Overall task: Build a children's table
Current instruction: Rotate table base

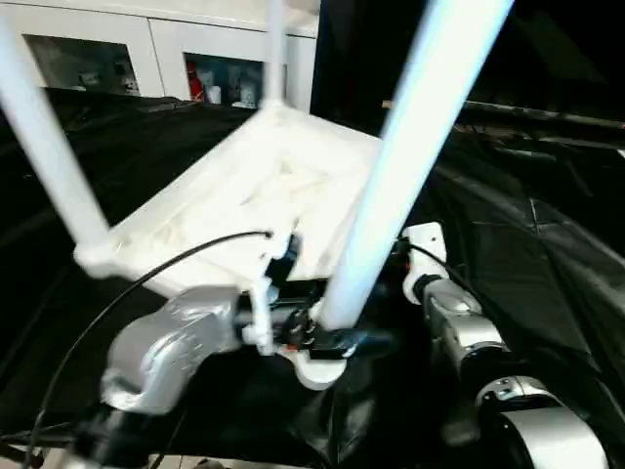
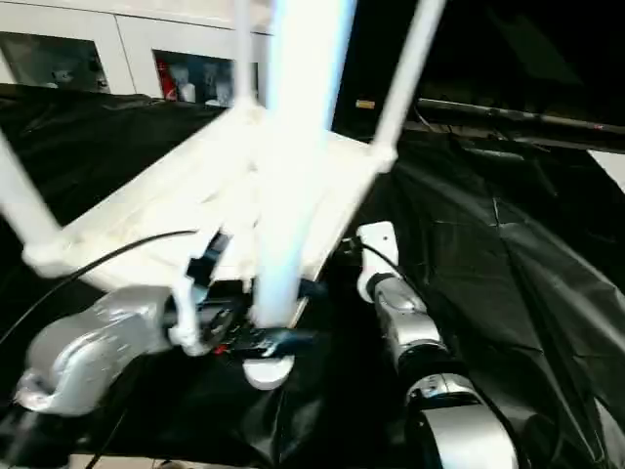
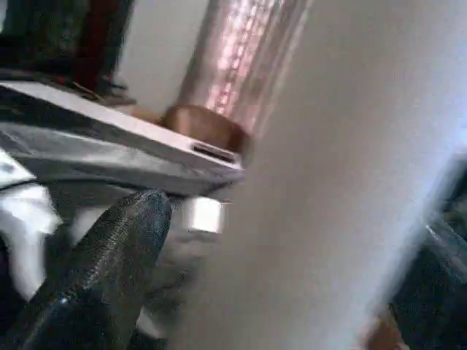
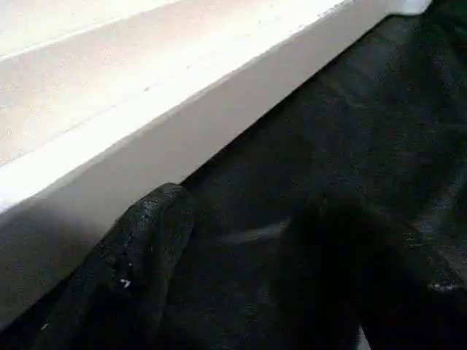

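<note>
The children's table lies upside down on the black cloth, its white top (image 1: 264, 186) ribbed side up and its round legs pointing upward. The near leg (image 1: 410, 147) rises from the front corner socket (image 1: 317, 369). My left gripper (image 1: 327, 337) is at this leg's base. In the left wrist view the leg (image 3: 321, 182) stands between the black fingers (image 3: 102, 277), which are open around it. My right gripper (image 4: 255, 292) is open, low beside the top's right rim (image 4: 168, 138), with only cloth between its fingers (image 4: 139, 270). Other legs (image 1: 49, 147) (image 1: 275, 49) (image 2: 405, 68) stand at the remaining corners.
Wrinkled black cloth (image 1: 547, 244) covers the whole work surface. A white cabinet with glass doors (image 1: 146, 49) stands at the back. A black cable (image 1: 146, 283) loops over my left forearm (image 1: 166, 347). A dark bench edge (image 1: 547, 117) runs along the back right.
</note>
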Robot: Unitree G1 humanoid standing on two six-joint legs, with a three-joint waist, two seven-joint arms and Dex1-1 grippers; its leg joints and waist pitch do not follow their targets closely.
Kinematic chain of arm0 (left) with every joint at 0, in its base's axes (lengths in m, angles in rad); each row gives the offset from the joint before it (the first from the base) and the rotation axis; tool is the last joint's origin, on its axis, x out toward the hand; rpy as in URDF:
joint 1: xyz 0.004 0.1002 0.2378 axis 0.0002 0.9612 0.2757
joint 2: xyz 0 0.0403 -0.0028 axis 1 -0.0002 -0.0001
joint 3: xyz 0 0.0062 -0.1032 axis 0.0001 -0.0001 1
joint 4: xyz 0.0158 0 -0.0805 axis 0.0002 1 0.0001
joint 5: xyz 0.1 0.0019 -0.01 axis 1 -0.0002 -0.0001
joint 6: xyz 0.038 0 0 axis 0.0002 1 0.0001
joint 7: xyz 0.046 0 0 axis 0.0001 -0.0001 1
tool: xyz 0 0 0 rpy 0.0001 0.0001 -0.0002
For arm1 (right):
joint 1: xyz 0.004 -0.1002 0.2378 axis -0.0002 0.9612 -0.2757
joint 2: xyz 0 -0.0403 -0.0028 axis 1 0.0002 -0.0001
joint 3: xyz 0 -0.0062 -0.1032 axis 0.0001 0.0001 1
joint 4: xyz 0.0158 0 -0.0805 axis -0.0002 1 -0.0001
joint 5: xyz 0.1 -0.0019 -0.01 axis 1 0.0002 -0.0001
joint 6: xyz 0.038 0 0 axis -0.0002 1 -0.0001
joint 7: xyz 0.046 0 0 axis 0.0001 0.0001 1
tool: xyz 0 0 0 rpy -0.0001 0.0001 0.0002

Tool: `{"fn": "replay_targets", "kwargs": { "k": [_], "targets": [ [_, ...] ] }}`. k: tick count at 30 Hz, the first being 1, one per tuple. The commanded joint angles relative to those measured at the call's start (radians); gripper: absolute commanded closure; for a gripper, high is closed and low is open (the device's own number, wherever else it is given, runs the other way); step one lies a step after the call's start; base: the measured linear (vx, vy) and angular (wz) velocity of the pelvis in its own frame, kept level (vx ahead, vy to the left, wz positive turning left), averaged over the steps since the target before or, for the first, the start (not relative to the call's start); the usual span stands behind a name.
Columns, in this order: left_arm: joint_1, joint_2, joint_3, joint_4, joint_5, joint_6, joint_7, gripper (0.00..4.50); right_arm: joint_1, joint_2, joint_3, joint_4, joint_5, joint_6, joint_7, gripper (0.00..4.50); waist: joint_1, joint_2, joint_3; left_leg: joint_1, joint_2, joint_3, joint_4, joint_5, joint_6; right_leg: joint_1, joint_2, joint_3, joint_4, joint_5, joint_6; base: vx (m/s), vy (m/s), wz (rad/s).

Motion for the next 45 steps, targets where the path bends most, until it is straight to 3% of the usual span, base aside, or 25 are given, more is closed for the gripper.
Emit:
{"fn": "replay_targets", "kwargs": {
  "k": [1, 9, 14, 17, 18, 21, 24, 30, 33, 34, 35, 37, 40, 41, 42, 44, 45],
  "targets": [
    [-0.021, -0.021, -0.026, 0.017, 0.028, -0.028, 0.013, 0.03, -0.017, 0.033, 0.044, 0.010, -0.019, -0.005, 0.054, 1.16, 0.007, 0.014, -0.057, 0.007, -0.003, 0.001, -0.068, -0.208, -0.011, 0.046, -0.031, 0.026, -0.068, -0.124, -0.194, 0.000, 0.000, 0.00],
    [-0.054, -0.062, -0.046, 0.081, 0.084, -0.107, 0.047, 0.03, -0.028, 0.065, 0.067, 0.029, -0.029, 0.001, 0.109, 1.16, 0.004, 0.014, -0.059, 0.007, -0.001, 0.001, -0.068, -0.192, 0.002, 0.047, -0.032, 0.026, -0.064, -0.073, -0.222, 0.000, 0.000, 0.00],
    [-0.076, -0.088, -0.062, 0.185, 0.229, -0.254, 0.154, 0.03, -0.035, 0.075, 0.077, 0.032, -0.043, -0.025, 0.113, 1.16, 0.003, 0.013, -0.057, 0.007, 0.002, 0.000, -0.069, -0.219, 0.009, 0.046, -0.035, 0.026, -0.073, -0.113, -0.217, 0.000, 0.000, 0.00],
    [-0.091, -0.074, -0.048, 0.258, 0.313, -0.332, 0.235, 0.03, -0.050, 0.058, 0.041, 0.037, -0.031, -0.041, 0.063, 1.16, 0.001, 0.011, -0.055, 0.005, 0.001, -0.004, -0.072, -0.243, 0.000, 0.046, -0.036, 0.025, -0.077, -0.176, -0.198, 0.000, 0.000, 0.00],
    [-0.104, -0.049, -0.052, 0.313, 0.392, -0.374, 0.313, 0.03, -0.059, 0.039, 0.017, 0.035, -0.019, -0.050, 0.046, 1.16, 0.000, 0.012, -0.054, 0.004, 0.001, -0.005, -0.073, -0.252, -0.005, 0.045, -0.036, 0.025, -0.080, -0.205, -0.184, 0.000, 0.000, 0.00],
    [-0.121, -0.009, -0.082, 0.350, 0.459, -0.364, 0.349, 0.03, -0.065, 0.019, -0.002, 0.032, -0.008, -0.054, 0.041, 1.16, 0.001, 0.015, -0.054, 0.012, 0.001, -0.006, -0.072, -0.280, -0.011, 0.035, -0.036, 0.024, -0.083, -0.248, -0.168, 0.000, 0.000, 0.00],
    [-0.145, 0.032, -0.110, 0.430, 0.519, -0.424, 0.327, 0.03, -0.067, -0.021, -0.027, 0.018, 0.011, -0.057, 0.055, 1.16, 0.010, 0.016, -0.055, 0.012, -0.001, -0.005, -0.072, -0.271, -0.013, 0.034, -0.035, 0.024, -0.083, -0.242, -0.171, 0.000, 0.000, 0.00],
    [-0.142, 0.044, -0.057, 0.474, 0.447, -0.529, 0.209, 0.03, -0.025, -0.118, -0.031, -0.074, 0.037, -0.065, 0.218, 1.16, 0.026, 0.014, -0.065, 0.007, 0.001, -0.001, -0.066, -0.177, 0.020, 0.044, -0.037, 0.024, -0.065, -0.053, -0.231, 0.000, 0.000, 0.00],
    [-0.160, 0.066, -0.077, 0.498, 0.443, -0.493, 0.158, 0.03, 0.003, -0.161, -0.009, -0.114, 0.026, -0.065, 0.295, 1.16, 0.036, 0.013, -0.065, 0.007, -0.002, 0.003, -0.063, -0.138, 0.045, 0.047, -0.032, 0.024, -0.059, 0.018, -0.251, 0.000, 0.000, 0.00],
    [-0.168, 0.082, -0.093, 0.514, 0.446, -0.494, 0.113, 0.03, 0.027, -0.187, 0.011, -0.153, 0.023, -0.055, 0.359, 1.16, 0.038, 0.017, -0.065, 0.008, -0.001, 0.003, -0.064, -0.141, 0.045, 0.046, -0.033, 0.024, -0.058, 0.017, -0.255, 0.000, 0.000, 0.00],
    [-0.176, 0.090, -0.100, 0.530, 0.454, -0.503, 0.093, 0.31, 0.043, -0.204, 0.025, -0.180, 0.025, -0.049, 0.401, 1.16, 0.041, 0.018, -0.063, 0.011, -0.001, 0.003, -0.064, -0.155, 0.050, 0.046, -0.033, 0.024, -0.063, 0.000, -0.254, 0.000, 0.000, 0.00],
    [-0.198, 0.110, -0.114, 0.568, 0.474, -0.514, 0.057, 0.39, 0.087, -0.249, 0.057, -0.256, 0.036, -0.029, 0.511, 1.16, 0.042, 0.017, -0.062, 0.010, 0.000, 0.002, -0.066, -0.169, 0.054, 0.048, -0.033, 0.024, -0.066, -0.011, -0.251, 0.000, 0.000, 0.00],
    [-0.233, 0.141, -0.116, 0.615, 0.468, -0.509, -0.044, 0.63, 0.158, -0.330, 0.091, -0.391, 0.070, 0.038, 0.670, 1.16, 0.044, 0.032, -0.059, 0.013, 0.000, -0.001, -0.069, -0.208, 0.044, 0.049, -0.033, 0.024, -0.071, -0.038, -0.257, 0.000, 0.000, 0.00],
    [-0.233, 0.141, -0.116, 0.615, 0.468, -0.509, -0.044, 0.78, 0.158, -0.330, 0.091, -0.391, 0.070, 0.038, 0.670, 1.16, 0.045, 0.024, -0.058, 0.013, 0.002, -0.001, -0.069, -0.222, 0.047, 0.050, -0.035, 0.025, -0.071, -0.054, -0.259, 0.000, 0.000, 0.00],
    [-0.251, 0.156, -0.122, 0.640, 0.472, -0.511, -0.088, 0.85, 0.186, -0.366, 0.106, -0.444, 0.076, 0.056, 0.726, 1.16, 0.047, 0.038, -0.056, 0.011, -0.001, -0.003, -0.070, -0.226, 0.043, 0.052, -0.037, 0.025, -0.074, -0.079, -0.259, 0.000, 0.000, 0.00],
    [-0.272, 0.172, -0.137, 0.674, 0.491, -0.511, -0.115, 0.85, 0.217, -0.402, 0.126, -0.499, 0.083, 0.059, 0.788, 1.16, 0.046, 0.032, -0.056, 0.011, 0.000, -0.003, -0.069, -0.226, 0.042, 0.052, -0.037, 0.025, -0.075, -0.092, -0.261, 0.000, 0.000, 0.00],
    [-0.278, 0.176, -0.141, 0.684, 0.498, -0.513, -0.118, 0.90, 0.226, -0.411, 0.131, -0.515, 0.086, 0.058, 0.806, 1.16, 0.046, 0.037, -0.053, 0.010, -0.002, -0.002, -0.070, -0.231, 0.045, 0.051, -0.036, 0.025, -0.079, -0.103, -0.256, 0.000, 0.000, 0.00]
  ]
}}
